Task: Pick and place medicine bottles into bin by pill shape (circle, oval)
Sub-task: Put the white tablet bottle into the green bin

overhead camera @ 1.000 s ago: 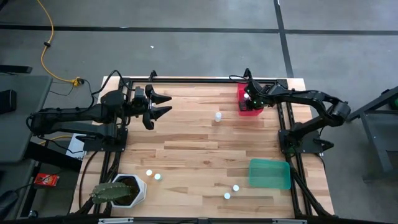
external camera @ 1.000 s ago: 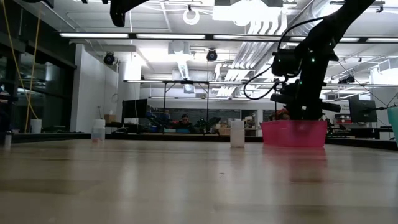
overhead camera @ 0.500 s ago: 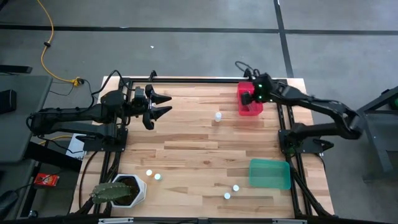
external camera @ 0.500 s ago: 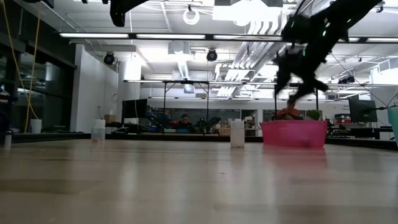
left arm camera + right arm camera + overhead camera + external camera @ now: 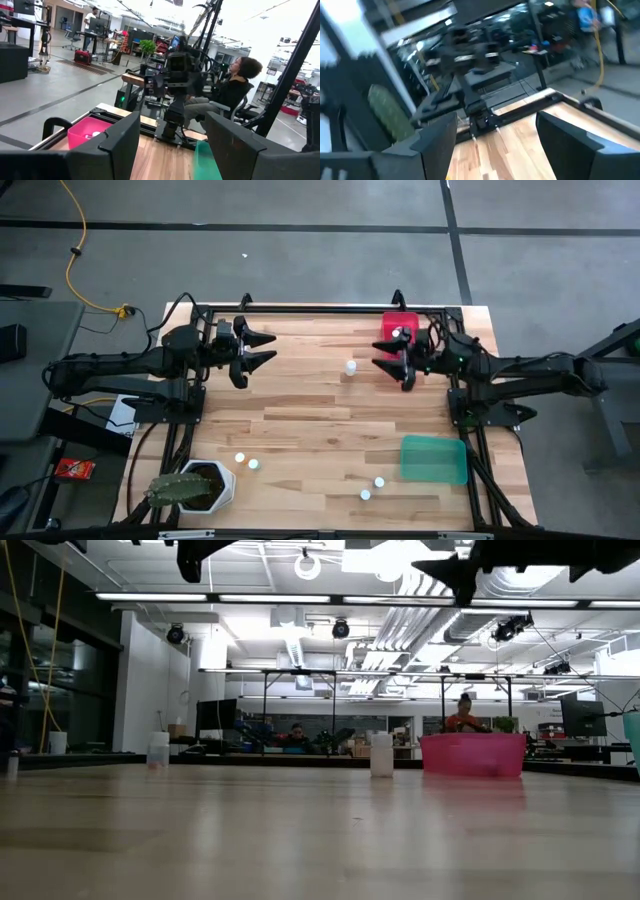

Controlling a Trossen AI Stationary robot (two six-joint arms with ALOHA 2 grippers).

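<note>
My right gripper [image 5: 386,360] is open and empty, held high and level, pointing toward the table's left, just near of the pink bin [image 5: 410,322]. One white-capped bottle [image 5: 397,333] lies in that bin. Another bottle [image 5: 350,367] stands on the table just left of the gripper and also shows in the low view [image 5: 381,755]. Several more bottles stand near the front edge, two at the left [image 5: 247,461] and two at the right [image 5: 372,488]. My left gripper [image 5: 270,348] waits open and empty at the far left, high above the table.
A green bin [image 5: 433,458] sits at the front right. A white pot with a cactus [image 5: 195,485] stands at the front left corner. Black frame rails run along the table's far edge and both sides. A person sits beyond the table [image 5: 235,90].
My right gripper has risen out of the pink bin, drawn back toward the near edge and tipped from pointing down to level, facing the table's left. A white cap now shows in the bin where the gripper stood. My left arm has kept still.
</note>
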